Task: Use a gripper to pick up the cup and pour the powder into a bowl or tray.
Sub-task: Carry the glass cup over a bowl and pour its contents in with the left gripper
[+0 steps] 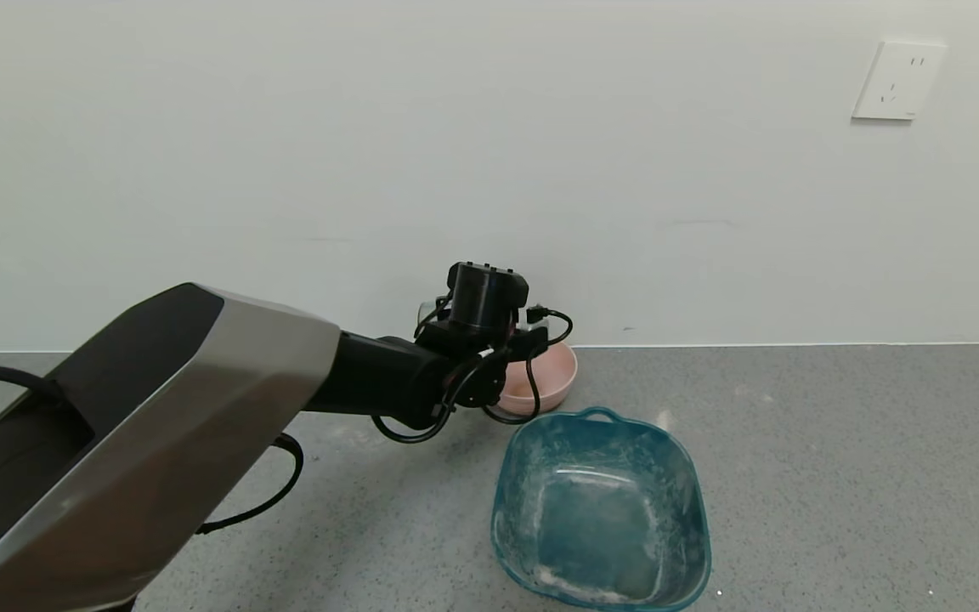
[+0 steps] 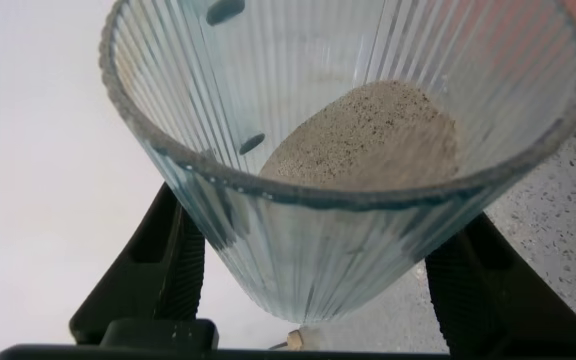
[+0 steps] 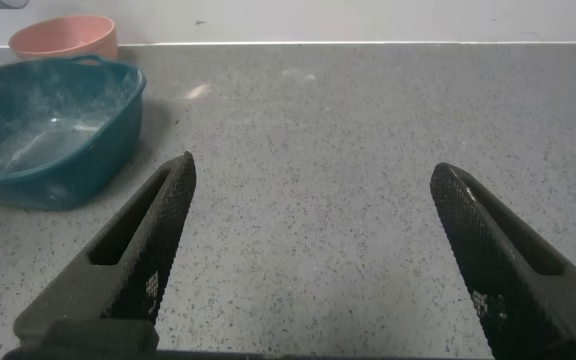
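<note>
Up by the wall, the left pincer (image 2: pixel 313 285) clenches the ribbed pale-blue cup (image 2: pixel 348 150), raised beside the pink bowl (image 1: pixel 551 378); whitish powder (image 2: pixel 368 135) sits heaped inside the cup. Just in front of the bowl stands a powder-dusted teal tub (image 1: pixel 600 510) on the grey speckled bench (image 1: pixel 838 476). The right pincer (image 3: pixel 313 260) hangs released over bare bench, well apart.

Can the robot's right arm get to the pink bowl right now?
Probably not easily. The right gripper hovers with open jaws over bare counter, and the teal tub sits between it and the pink bowl. The left gripper, holding the cup, already crowds the bowl.
</note>
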